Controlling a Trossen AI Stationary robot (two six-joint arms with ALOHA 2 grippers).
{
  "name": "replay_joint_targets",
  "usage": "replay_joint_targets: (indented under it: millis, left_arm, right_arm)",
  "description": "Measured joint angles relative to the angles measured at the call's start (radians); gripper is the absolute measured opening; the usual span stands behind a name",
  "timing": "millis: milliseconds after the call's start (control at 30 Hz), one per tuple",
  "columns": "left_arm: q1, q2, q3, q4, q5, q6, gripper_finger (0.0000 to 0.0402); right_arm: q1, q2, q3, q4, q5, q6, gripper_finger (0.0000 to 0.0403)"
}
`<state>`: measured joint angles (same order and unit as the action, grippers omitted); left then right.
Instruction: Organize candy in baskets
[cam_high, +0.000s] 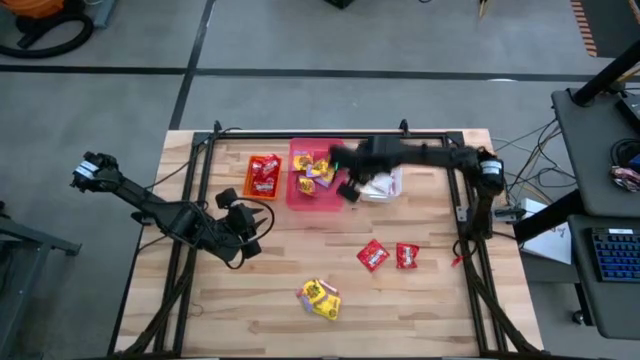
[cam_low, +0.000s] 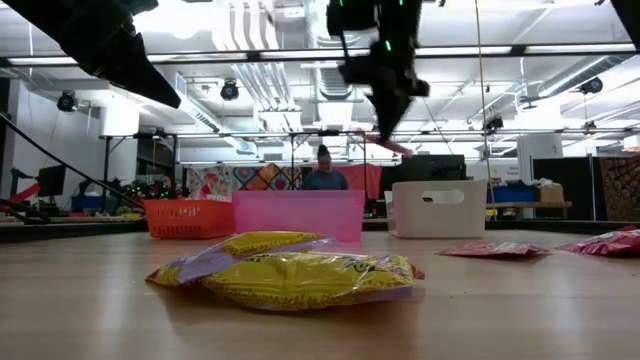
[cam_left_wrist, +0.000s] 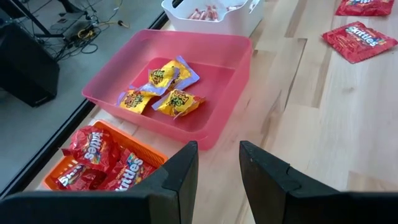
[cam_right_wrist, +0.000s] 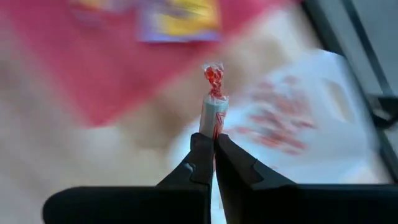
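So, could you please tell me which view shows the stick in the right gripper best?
The right wrist view: the stick stands up close, pinched in the shut right gripper. In the low view it is only a thin sliver under the gripper. In the high view the arm hides it; the left wrist view misses it.

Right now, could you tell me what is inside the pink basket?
The pink basket holds four yellow candy packets. From above, the right tool hides its corner by the white basket.

Right hand clamped, left hand parted.
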<state>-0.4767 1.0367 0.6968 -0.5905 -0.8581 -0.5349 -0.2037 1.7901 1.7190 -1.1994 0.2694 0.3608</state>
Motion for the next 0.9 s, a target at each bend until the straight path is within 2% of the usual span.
replay_joint_targets:
  millis: [233,333,433,533,667,900]
  left_arm:
    - [0.0,0.0,0.0,-0.001,0.0,-0.001,0.0102]
    - [0.0,0.0,0.0,-0.001,0.0,-0.001,0.0102]
    - [0.0,0.0,0.0,-0.001,-0.004,-0.001,0.0102]
    - [0.0,0.0,0.0,-0.001,-0.025,-0.001,0.0102]
    - [0.0,0.0,0.0,-0.001,-0.026,0.003,0.0102]
    - [0.001,0.0,0.0,-0.001,-0.026,0.003,0.0102]
  right_arm:
    - [-0.271,0.0,-0.133,-0.005,0.001,-0.145,0.0008]
    - [-0.345,0.0,-0.194,0.018,-0.008,-0.342,0.0009]
    - [-0.37,0.0,-0.24,0.065,-0.013,-0.518,0.0009]
    - [-0.372,0.0,-0.258,0.107,-0.018,-0.587,0.0011]
    - [-0.372,0.0,-0.252,0.141,-0.016,-0.605,0.0034]
    - [-0.371,-0.001,-0.217,0.133,0.018,-0.557,0.0109]
